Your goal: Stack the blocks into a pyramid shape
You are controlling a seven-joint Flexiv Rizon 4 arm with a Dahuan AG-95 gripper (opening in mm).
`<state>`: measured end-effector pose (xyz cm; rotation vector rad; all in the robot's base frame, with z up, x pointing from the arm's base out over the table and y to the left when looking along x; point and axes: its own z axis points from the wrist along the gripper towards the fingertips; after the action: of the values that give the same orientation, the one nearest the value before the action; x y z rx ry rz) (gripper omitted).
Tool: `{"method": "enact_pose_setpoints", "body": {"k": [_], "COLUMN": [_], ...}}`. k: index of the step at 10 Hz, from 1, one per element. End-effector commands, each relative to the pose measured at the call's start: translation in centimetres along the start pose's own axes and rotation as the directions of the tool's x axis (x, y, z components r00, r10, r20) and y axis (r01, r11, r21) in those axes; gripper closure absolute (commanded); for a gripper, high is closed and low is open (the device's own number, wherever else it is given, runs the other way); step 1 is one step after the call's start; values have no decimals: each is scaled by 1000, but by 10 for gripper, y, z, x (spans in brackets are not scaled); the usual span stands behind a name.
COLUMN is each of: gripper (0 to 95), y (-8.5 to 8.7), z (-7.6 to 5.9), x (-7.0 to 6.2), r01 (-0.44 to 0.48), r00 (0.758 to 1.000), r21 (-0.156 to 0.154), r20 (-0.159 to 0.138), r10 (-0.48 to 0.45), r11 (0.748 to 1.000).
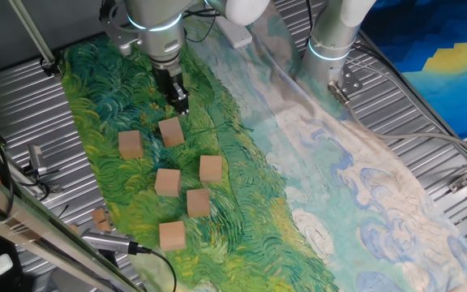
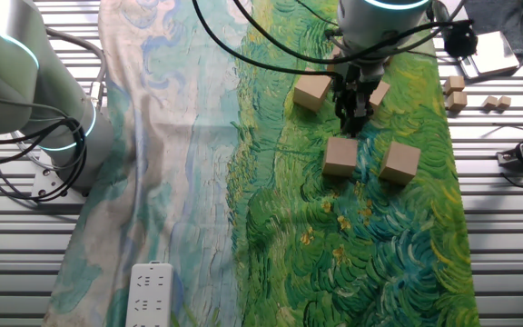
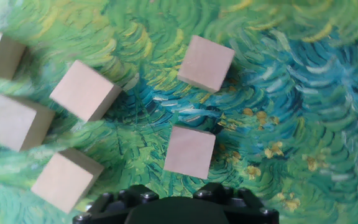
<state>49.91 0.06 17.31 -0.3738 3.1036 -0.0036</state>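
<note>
1. Six blocks [image 1: 171, 131] lying loose and apart on the painted cloth [image 1: 242, 170], none stacked yet.
2. Hovering over the far end of the scatter: gripper [image 1: 179, 103], well above the farthest block, nothing visibly held; open.
3. Straight down looks the likely move.
4. Neighbouring block [image 1: 131, 144] to the left, well clear.
5. Tiny wood scraps [image 2: 454, 94] off the cloth, no obstacle.

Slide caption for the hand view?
Hand camera looks down on six loose wooden blocks scattered on the green painted cloth, none stacked.

Pincer [image 1: 181, 104] fingertips visible (hand view shows both).
</note>
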Motion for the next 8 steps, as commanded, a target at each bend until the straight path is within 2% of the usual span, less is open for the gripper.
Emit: {"method": "enact_pose_setpoints", "body": {"k": [1,5,6,8], "gripper": [950,950,950,950], "y": [1,1,1,2], "z": [-3,-5,-5,-5], "x": [0,0,0,0], "r01": [634,587,563,545], "r00": [772,808,825,837], "r21": [24,20,17,18], "r20": [37,40,43,40], "r10": [-635,-587,-563,-546], "r11": [773,809,827,838]}}
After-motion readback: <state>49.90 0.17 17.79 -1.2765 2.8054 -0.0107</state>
